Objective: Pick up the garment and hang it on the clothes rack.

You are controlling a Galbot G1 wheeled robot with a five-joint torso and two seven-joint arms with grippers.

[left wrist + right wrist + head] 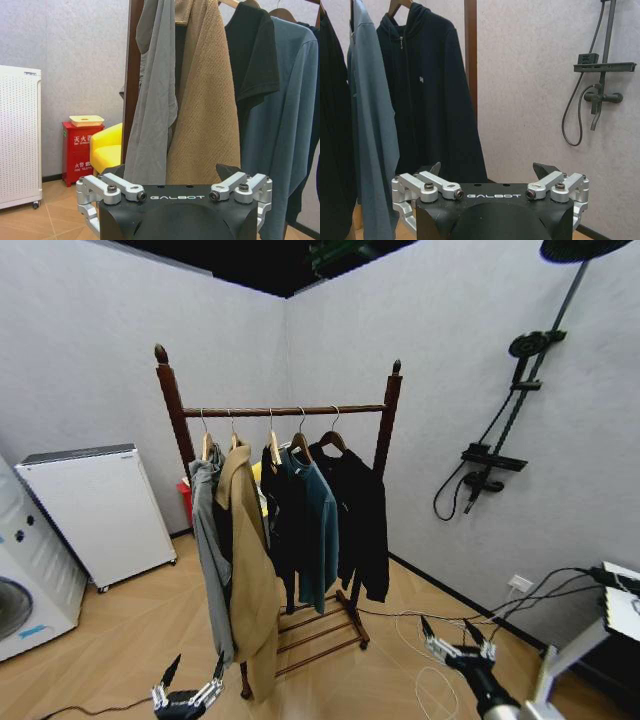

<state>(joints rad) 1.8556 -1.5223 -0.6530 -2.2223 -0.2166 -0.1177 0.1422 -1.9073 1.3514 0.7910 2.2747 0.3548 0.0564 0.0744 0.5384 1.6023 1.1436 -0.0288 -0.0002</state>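
The clothes rack of dark reddish wood stands in the room's corner with several garments on wooden hangers along its bar. At the bar's right end hangs the garment, black with long sleeves; the right wrist view shows it as the garment beside the rack post. My left gripper is low, in front of the rack's left end, open and empty. The left wrist view shows that gripper facing a grey garment and a tan coat. My right gripper is low to the right, open, and appears as the gripper in its wrist view.
A black short-sleeved shirt and a teal jacket hang mid-bar. A white cabinet and a washing machine stand at left. A shower fitting is on the right wall, with cables on the floor. A red box and a yellow seat are behind the rack.
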